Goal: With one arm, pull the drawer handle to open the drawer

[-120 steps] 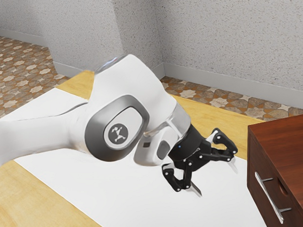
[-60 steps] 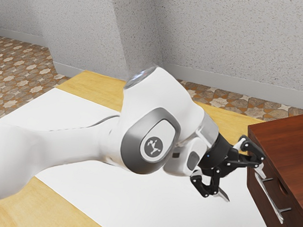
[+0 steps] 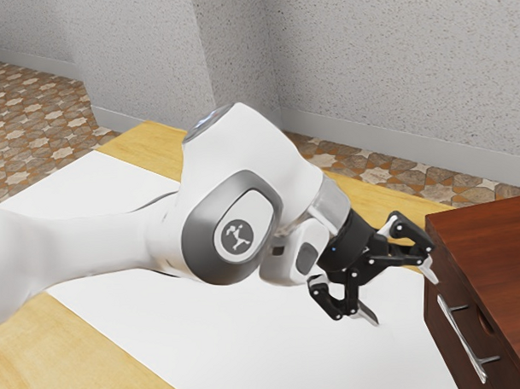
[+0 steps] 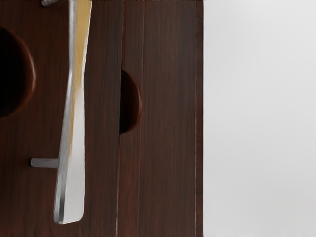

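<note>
grey speckled walls (image 3: 402, 54), patterned tile floor (image 3: 40, 123)

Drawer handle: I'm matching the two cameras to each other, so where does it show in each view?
Exterior view: the drawer handle is the slanted silver bar on the front of the cabinet, near the picture's lower right corner.
Wrist view: the drawer handle runs along the drawer front, between two rounded dark recesses.
Shared landmark: the cabinet's brown edge where it meets the white mat.
</note>
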Motion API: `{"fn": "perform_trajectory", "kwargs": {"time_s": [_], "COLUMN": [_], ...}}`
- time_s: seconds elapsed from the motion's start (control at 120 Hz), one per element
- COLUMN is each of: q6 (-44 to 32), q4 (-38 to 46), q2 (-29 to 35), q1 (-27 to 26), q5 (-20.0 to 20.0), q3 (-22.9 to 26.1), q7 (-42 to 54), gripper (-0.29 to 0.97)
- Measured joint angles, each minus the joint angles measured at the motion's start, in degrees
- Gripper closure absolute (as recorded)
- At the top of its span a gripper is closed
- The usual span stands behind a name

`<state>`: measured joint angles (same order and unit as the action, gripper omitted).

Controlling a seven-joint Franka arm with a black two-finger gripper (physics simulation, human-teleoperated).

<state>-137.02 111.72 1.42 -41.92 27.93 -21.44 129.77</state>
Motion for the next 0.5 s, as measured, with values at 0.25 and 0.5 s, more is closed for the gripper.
{"fn": "perform_trajectory", "kwargs": {"time_s": [0.25,0.5], "q6": [0.0,-0.1], "q4": [1.4,2.2], "q2": [2.2,2.0], "q1": [-4.2,-4.5], "q5": [0.0,0.0], "q3": [0.2,0.2], "q7": [0.0,-0.2], "gripper": [0.00,0.00]}}
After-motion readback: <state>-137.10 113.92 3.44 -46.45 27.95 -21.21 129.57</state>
